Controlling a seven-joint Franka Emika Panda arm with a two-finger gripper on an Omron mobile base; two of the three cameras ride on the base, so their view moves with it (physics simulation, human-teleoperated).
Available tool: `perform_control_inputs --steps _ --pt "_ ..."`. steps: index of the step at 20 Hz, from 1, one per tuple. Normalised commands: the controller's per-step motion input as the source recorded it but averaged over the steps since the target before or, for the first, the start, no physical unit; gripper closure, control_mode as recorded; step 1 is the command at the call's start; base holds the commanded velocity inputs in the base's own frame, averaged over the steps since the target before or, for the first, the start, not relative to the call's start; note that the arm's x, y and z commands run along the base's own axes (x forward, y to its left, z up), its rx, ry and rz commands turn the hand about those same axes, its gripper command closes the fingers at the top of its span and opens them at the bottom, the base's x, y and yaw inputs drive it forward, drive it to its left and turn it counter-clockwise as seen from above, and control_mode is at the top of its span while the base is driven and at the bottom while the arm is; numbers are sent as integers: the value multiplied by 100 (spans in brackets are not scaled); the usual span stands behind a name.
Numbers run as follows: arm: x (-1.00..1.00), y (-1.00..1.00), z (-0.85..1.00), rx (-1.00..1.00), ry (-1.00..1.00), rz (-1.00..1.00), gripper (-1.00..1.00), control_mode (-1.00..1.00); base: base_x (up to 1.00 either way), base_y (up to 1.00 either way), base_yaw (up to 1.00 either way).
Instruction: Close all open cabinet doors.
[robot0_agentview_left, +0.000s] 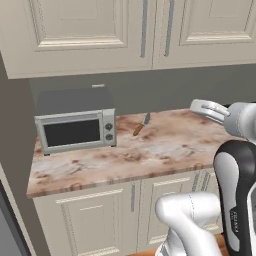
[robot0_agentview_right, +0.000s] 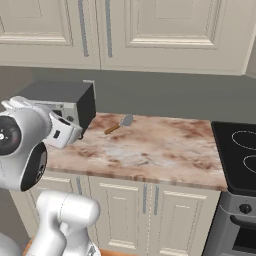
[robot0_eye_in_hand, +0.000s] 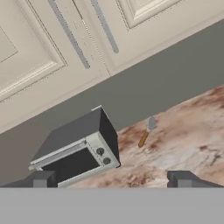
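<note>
Two tall cream cabinet doors hang above the counter, the left door (robot0_agentview_left: 75, 30) and the right door (robot0_agentview_left: 210, 25), each with a grey bar handle beside the middle seam. Both doors look flush with each other, and I see no gap at the seam. The same pair appears in the right base view as the left door (robot0_agentview_right: 40, 30) and the right door (robot0_agentview_right: 175, 25), and in the hand view as the doors (robot0_eye_in_hand: 39, 48). My gripper (robot0_eye_in_hand: 111, 179) is open and empty. My hand (robot0_agentview_left: 207, 111) hovers in front of the counter, well below the doors.
A grey toaster oven (robot0_agentview_left: 75, 131) stands at the left end of the marble counter (robot0_agentview_left: 160, 155). A small utensil with an orange handle (robot0_agentview_left: 141, 125) lies near the back wall. A black stove (robot0_agentview_right: 240, 150) adjoins the counter on the right. A tall dark panel (robot0_agentview_left: 15, 165) borders the left.
</note>
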Motion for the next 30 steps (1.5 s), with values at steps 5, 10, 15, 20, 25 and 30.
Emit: perform_control_inputs --steps 5,10,15,20,25,30 --pt "-12 5 0 -3 -7 0 -100 -100 0 0 0" --pt "-39 2 0 -3 -11 0 -100 -100 0 0 0" --pt "-12 0 0 0 -2 0 -100 100 -55 -11 -2" --pt "0 0 0 0 0 0 -100 100 -77 -42 -5" --pt "0 0 0 0 0 0 -100 100 -44 -49 -7" --pt "0 0 0 0 0 0 -100 100 -18 -57 -8"
